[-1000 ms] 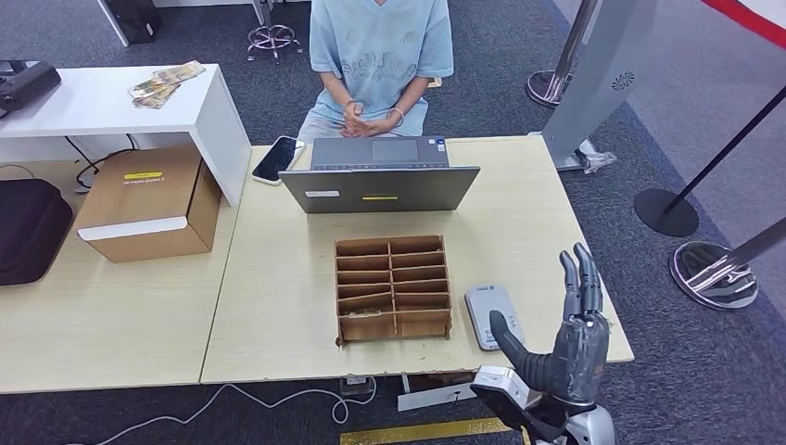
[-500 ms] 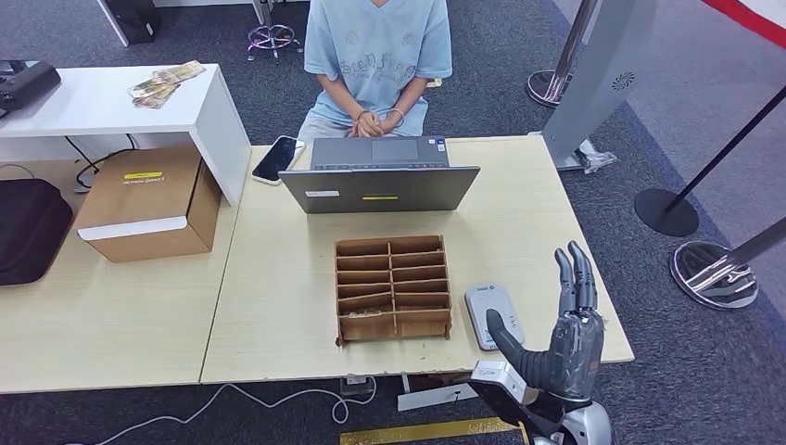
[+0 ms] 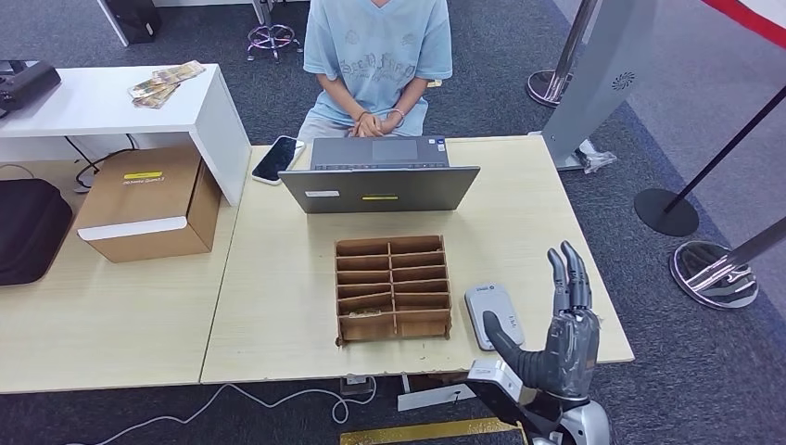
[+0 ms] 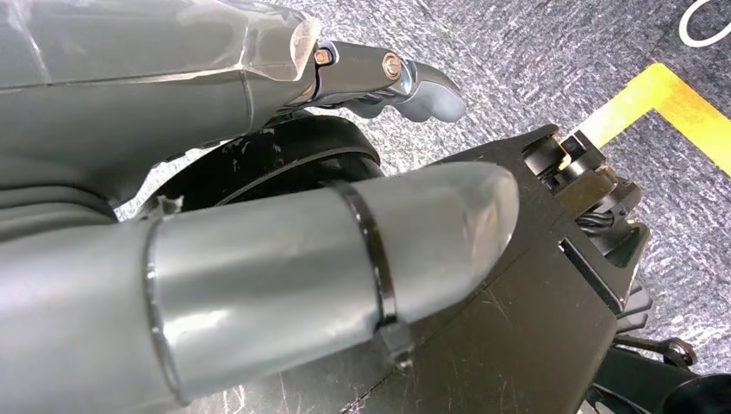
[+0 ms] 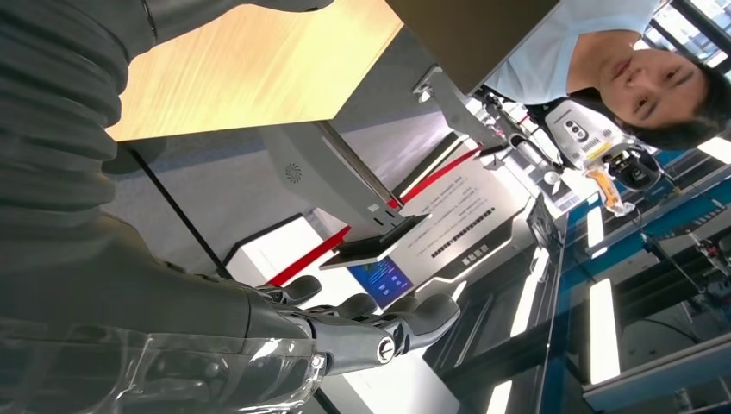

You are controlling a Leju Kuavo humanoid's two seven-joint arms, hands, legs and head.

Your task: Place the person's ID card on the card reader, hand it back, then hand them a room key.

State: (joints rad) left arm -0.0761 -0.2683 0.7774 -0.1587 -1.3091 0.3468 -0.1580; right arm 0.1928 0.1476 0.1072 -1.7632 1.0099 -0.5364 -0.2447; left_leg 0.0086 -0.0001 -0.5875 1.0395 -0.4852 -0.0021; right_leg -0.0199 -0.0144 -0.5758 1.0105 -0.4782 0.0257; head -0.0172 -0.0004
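Note:
My right hand (image 3: 561, 334) stands upright at the table's near right corner, fingers straight and apart, holding nothing; its thumb overlaps the near end of the grey card reader (image 3: 488, 308). The right wrist view shows the same hand (image 5: 345, 332) with its fingers extended. The reader lies flat with no card on it. A brown cardboard slot organiser (image 3: 393, 287) sits left of the reader. The person (image 3: 378, 56) in a light blue shirt sits behind the laptop, hands clasped together. My left hand (image 4: 284, 155) hangs beside my body over the floor, fingers loosely extended around nothing.
An open grey laptop (image 3: 380, 176) stands at the table's far side with a phone (image 3: 276, 158) to its left. A cardboard box (image 3: 148, 204) and a white shelf (image 3: 111, 97) sit on the left. Stanchion bases (image 3: 714, 275) stand on the carpet to the right.
My right hand has barely moved, its thumb still over the reader's near end. The person's hands shifted slightly in their lap.

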